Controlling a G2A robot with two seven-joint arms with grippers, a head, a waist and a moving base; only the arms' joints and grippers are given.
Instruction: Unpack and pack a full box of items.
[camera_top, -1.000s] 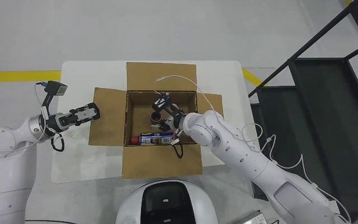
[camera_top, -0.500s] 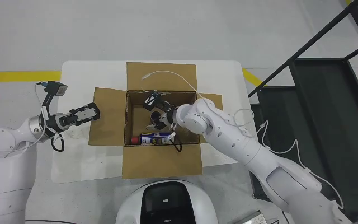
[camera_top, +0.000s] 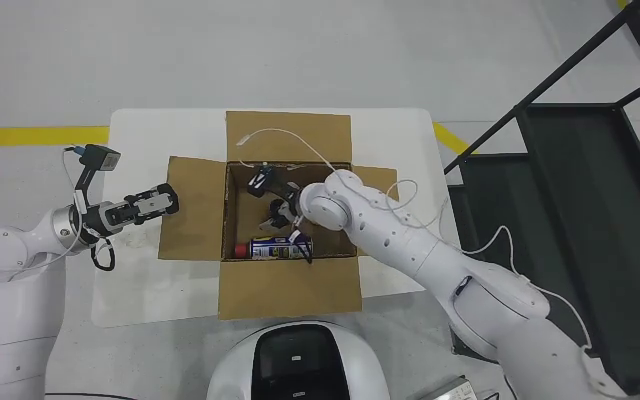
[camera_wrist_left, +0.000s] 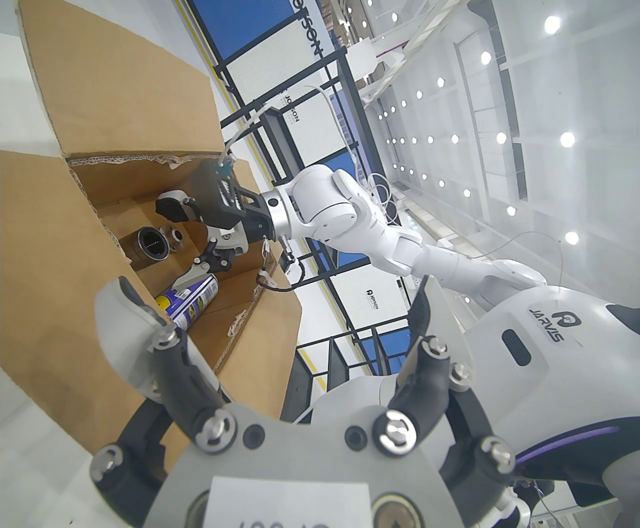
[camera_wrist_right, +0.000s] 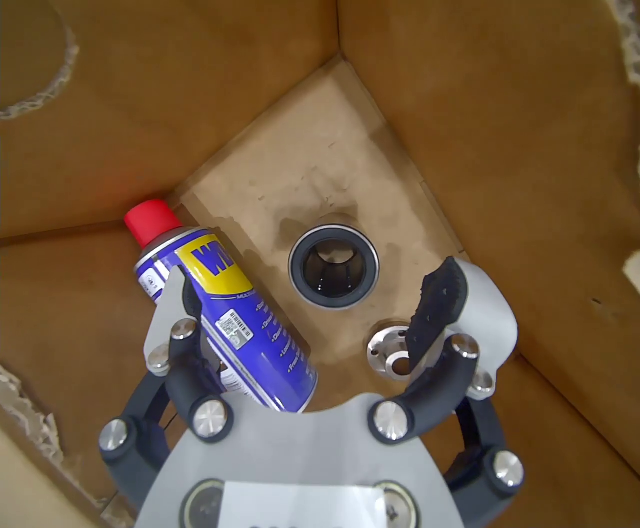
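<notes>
White table, grey floor, yellow line at 9 o'clock. Brown box mid-table, flaps open; blue red-capped can lying at 6 o'clock inside. Right gripper inside box, jaws wide; left gripper at 9, wide.

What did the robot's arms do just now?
The right gripper slid farther across the box, toward the left arm's side, open and grabbing nothing. The spray can, the metal ring and the left gripper stayed put.

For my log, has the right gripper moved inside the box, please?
Yes: the right gripper slid across the box toward the wall nearest the left gripper.
</notes>
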